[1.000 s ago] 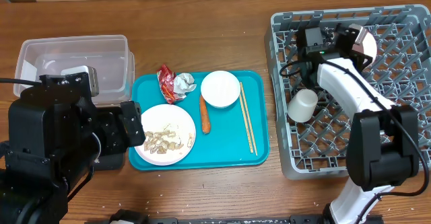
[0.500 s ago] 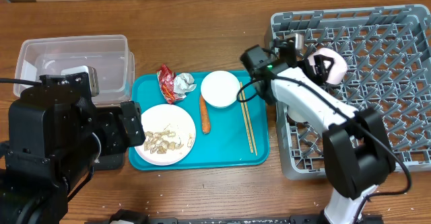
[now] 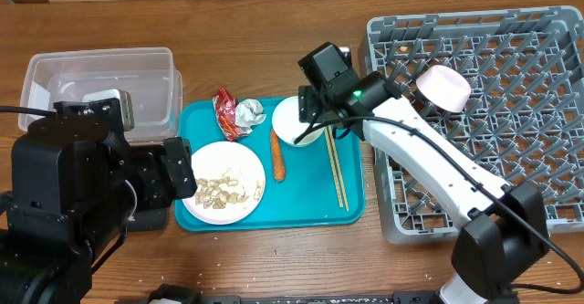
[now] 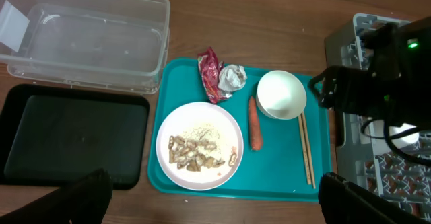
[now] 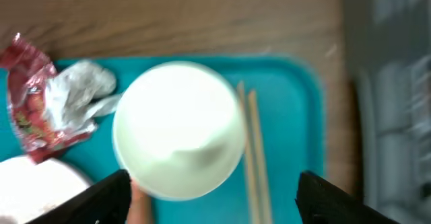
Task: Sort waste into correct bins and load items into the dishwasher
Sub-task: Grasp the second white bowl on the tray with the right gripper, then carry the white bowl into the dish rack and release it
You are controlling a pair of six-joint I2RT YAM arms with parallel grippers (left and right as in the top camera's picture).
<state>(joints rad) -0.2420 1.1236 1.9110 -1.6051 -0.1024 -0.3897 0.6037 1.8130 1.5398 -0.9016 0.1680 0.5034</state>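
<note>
My right gripper (image 5: 215, 207) hangs open over the teal tray (image 3: 351, 208), its fingers above a white bowl (image 5: 178, 140) without touching it. In the overhead view the gripper (image 3: 315, 121) covers part of that bowl (image 3: 290, 120). Beside the bowl lie a carrot (image 3: 276, 155), chopsticks (image 3: 335, 160), a red wrapper (image 3: 225, 114) and a crumpled silver wad (image 3: 250, 112). A white plate (image 3: 224, 194) holds food scraps. A pink bowl (image 3: 443, 87) rests in the grey dish rack (image 3: 538, 39). My left gripper (image 4: 215, 207) stays open, high above the tray's left side.
A clear plastic bin (image 3: 100, 85) stands at the left, with a flat black tray (image 4: 74, 136) in front of it. My right arm (image 3: 429, 162) stretches across the rack's left side. Bare wooden table lies behind the teal tray.
My right arm swung left from the rack to above the white bowl. The pink bowl it carried now sits in the rack, and the jaws have opened. The left arm has not moved.
</note>
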